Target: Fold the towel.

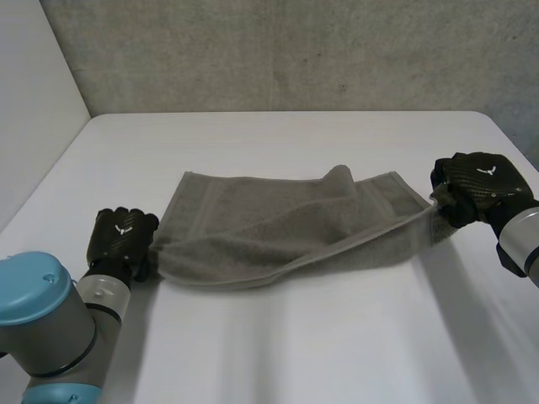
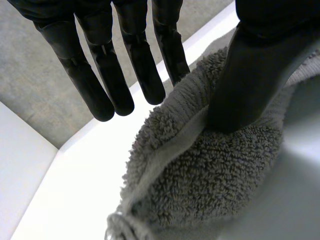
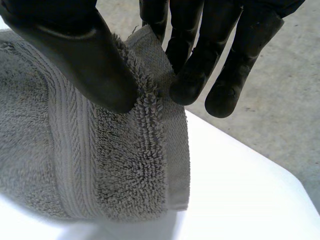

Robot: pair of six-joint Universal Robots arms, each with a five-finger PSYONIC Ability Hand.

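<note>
**Q:** What does the figure show?

**A:** A grey towel (image 1: 278,240) lies lengthwise on the white surface (image 1: 278,353). Its far part lies flat, and its near edge sags in a line between the two hands. The left hand (image 1: 122,240) is at the towel's near left corner. The right hand (image 1: 480,187) is at the towel's right end and holds that corner clear of the surface.

**Q:** How is each hand set?

**A:** In the right wrist view, the corner is clamped between the thumb on the pile side and the fingers behind the hem. In the left wrist view, the thumb is pressed into the cloth and the nearest finger appears to back the edge. The other fingers are straight and stand off the towel, so this pinch looks shallower.

**Q:** Which step is in hand, and how is it done well?

**A:** The step is judged to be carrying the near edge over to the towel's far edge.
- Both corners should travel together at equal height.
- The edge between them should be taut enough not to drag.
- A ruck (image 1: 341,178) stands near the far edge, toward the right end. A light outward pull by both hands should flatten it before the layers meet.
- The carried corners should be laid on the far corners, with neither hand letting go until the cloth rests.
- The left pinch is the likelier one to slip.
</note>
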